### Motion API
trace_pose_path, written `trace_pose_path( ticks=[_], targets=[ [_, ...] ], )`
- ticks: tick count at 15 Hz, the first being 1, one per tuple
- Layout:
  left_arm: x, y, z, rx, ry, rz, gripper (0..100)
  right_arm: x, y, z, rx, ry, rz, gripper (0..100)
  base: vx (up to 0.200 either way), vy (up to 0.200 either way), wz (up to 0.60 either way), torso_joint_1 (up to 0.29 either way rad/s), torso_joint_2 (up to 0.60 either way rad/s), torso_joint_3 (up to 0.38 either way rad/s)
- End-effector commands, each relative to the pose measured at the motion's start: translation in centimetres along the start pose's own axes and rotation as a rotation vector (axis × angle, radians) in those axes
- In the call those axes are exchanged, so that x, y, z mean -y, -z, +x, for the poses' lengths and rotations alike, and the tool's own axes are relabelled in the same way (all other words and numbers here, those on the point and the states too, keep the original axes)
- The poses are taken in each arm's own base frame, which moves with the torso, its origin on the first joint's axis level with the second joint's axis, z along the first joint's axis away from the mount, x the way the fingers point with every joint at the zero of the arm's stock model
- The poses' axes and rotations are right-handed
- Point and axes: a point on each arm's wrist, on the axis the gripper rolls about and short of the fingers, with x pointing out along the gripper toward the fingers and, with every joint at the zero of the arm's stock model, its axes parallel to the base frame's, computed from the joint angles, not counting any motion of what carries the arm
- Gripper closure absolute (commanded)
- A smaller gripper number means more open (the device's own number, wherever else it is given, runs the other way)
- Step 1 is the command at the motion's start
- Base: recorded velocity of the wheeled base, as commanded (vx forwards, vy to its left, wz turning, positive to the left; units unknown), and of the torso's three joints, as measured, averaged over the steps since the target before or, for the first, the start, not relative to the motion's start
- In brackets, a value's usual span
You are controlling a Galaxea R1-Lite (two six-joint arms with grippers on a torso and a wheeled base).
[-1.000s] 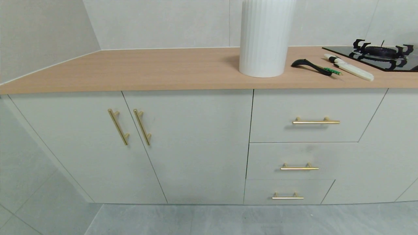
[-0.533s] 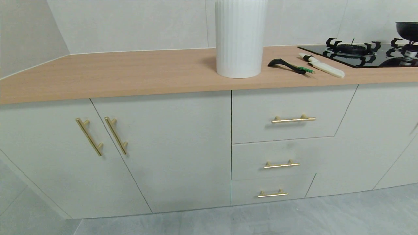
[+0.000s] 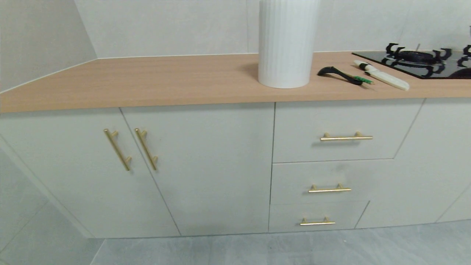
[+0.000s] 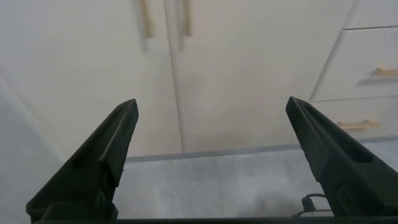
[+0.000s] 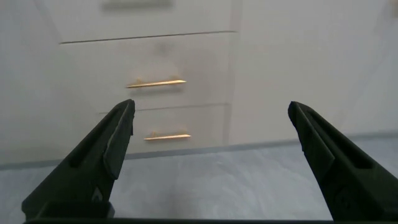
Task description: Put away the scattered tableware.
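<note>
Squaring up to the bench [image 3: 154, 79] looks like our job just now, doesn't it? Where does the tableware lie?

Over on our right: a black-handled tool [image 3: 342, 75] and a white knife [image 3: 384, 76] lie flat, just beside each other, between the white ribbed container [image 3: 286, 48] and the hob [image 3: 419, 64]. Neither is in our grasp.

And our arms?

Both hang low. The left gripper [image 4: 212, 102] faces the cupboard doors [image 4: 205, 74], and the right gripper [image 5: 211, 104] faces the drawer fronts [image 5: 186, 62]. On each, the jaws stand wide apart with nothing between them.

So we'd judge the right arm the natural one for the pick.

Yes. We should get close enough that it need not stretch. Then we lift it well above the bench edge before going forward, so the jaws don't strike that edge from below.

Which piece first?

The tool, we think. Its handle seems to curve up a little, which gives the jaws something to close across. We come down from above, jaws crosswise to the handle and clear of the knife.

And the knife?

It lies flatter, so we'd take it near its middle and go in low. We should mind the tall container, since a swinging arm could tip it.

Where do they go?

We can't tell for sure. If it's the top drawer [image 3: 312, 125], we'd pull its handle [image 3: 346, 138] straight out before our jaws are full.
</note>
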Motion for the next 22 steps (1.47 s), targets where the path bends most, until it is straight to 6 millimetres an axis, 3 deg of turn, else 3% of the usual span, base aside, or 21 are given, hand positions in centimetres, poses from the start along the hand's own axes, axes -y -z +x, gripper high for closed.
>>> trace_pose_path(
  ticks=[1,16,18,19,22],
  targets=[
    [0.0,0.0,0.0,0.000,0.000,-0.001,0,0.0,0.0,0.0,-0.002,0.000,0.000,0,0.000,0.000,0.00,0.000,0.00,0.000],
    [0.0,0.0,0.0,0.000,0.000,0.000,0,-0.1,-0.1,0.0,0.003,-0.063,-0.045,0,0.000,0.000,0.00,0.000,0.00,0.000],
    [0.0,0.0,0.0,0.000,0.000,0.002,0,-0.2,-3.4,-0.7,0.086,-0.122,0.045,0,0.000,0.000,0.00,0.000,0.00,0.000],
    [0.0,0.0,0.0,0.000,0.000,0.000,0,-0.3,-4.5,-0.3,0.047,-0.158,0.073,0,0.000,0.000,0.00,0.000,0.00,0.000],
    [0.0,0.0,0.0,0.000,0.000,0.002,0,-0.6,-5.3,3.2,-0.222,-0.248,0.057,0,0.000,0.000,0.00,0.000,0.00,0.000]
  ],
)
